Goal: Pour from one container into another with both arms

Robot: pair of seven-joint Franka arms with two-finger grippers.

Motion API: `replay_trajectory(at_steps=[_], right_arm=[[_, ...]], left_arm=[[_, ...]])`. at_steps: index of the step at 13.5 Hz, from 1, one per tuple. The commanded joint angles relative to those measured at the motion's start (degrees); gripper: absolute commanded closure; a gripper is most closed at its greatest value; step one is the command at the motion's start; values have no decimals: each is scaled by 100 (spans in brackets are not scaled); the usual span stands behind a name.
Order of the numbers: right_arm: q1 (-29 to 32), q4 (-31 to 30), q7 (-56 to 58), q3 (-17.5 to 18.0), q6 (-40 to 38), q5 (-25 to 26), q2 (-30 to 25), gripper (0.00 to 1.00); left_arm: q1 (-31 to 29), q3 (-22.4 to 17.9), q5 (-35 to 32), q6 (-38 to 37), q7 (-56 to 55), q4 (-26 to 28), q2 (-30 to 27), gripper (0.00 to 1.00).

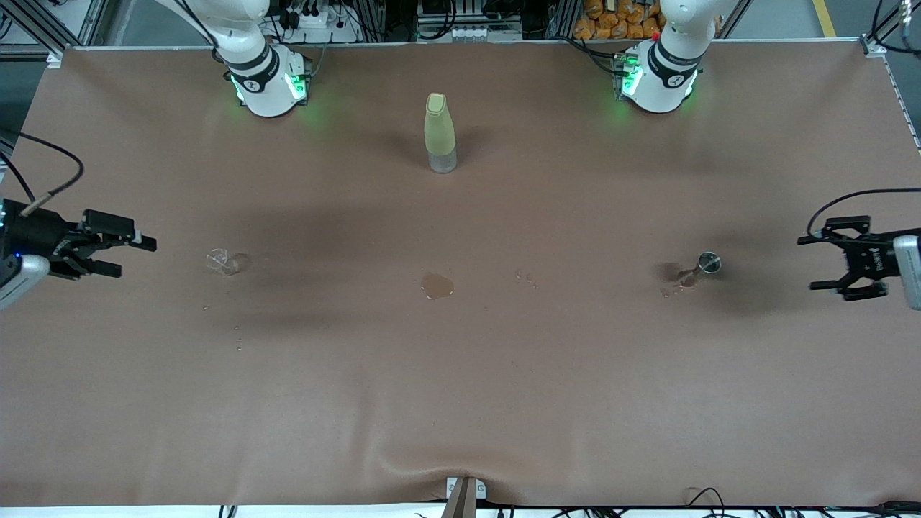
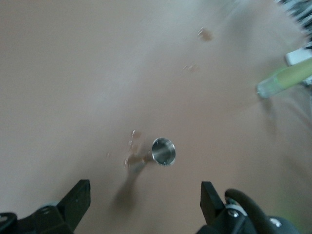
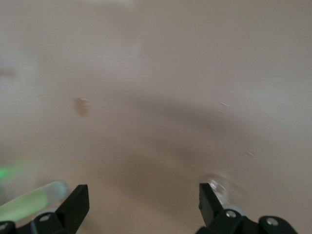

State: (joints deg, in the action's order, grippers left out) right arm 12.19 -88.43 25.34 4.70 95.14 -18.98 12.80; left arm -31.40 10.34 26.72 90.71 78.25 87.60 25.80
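The tiny clear glass cup [image 1: 221, 260] stands on the brown table toward the right arm's end, and shows blurred in the right wrist view [image 3: 222, 187]. My right gripper [image 1: 134, 257] hangs open beside it, a short way apart, nothing between its fingers [image 3: 78, 202]. The small silvery metal cup [image 1: 709, 262] stands toward the left arm's end, round rim up [image 2: 163, 150]. My left gripper [image 1: 809, 263] is open beside it with a clear gap and holds nothing; in its wrist view the left gripper [image 2: 145, 202] faces the cup.
A tall yellow-green bottle [image 1: 439, 133] stands mid-table close to the robot bases. A small puddle [image 1: 437, 285] lies mid-table between the two cups. Droplets [image 1: 673, 290] wet the cloth by the metal cup, and more droplets [image 1: 237, 338] lie nearer the camera than the glass cup.
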Motion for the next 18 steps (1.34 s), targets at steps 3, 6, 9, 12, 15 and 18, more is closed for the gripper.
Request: replay_trajectory(at_steps=[3, 6, 9, 12, 15, 18], right_arm=[[-364, -219, -1573, -31, -3, 1385, -550, 0], [-498, -201, -1988, -31, -275, 1748, -665, 0], [-498, -210, -2200, -14, -434, 1801, -823, 0], [-559, -210, -2166, -22, -452, 1819, -1069, 0], [-691, -62, -2139, -92, -689, 1907, -1183, 0], [-1259, 228, -2042, -617, -892, 1898, -1131, 0]], left_arm=[[196, 661, -1290, -63, -1090, -516, -400, 0], [231, 1091, -1879, -63, -2124, -516, -725, 0], [231, 1418, -2136, -202, -4064, -481, -1033, 0], [231, 1759, -2415, -423, -6851, -481, -1060, 0], [275, 2330, -3171, -432, -8268, -481, -1051, 0], [397, 2665, -3462, -423, -9071, -481, -1051, 0]])
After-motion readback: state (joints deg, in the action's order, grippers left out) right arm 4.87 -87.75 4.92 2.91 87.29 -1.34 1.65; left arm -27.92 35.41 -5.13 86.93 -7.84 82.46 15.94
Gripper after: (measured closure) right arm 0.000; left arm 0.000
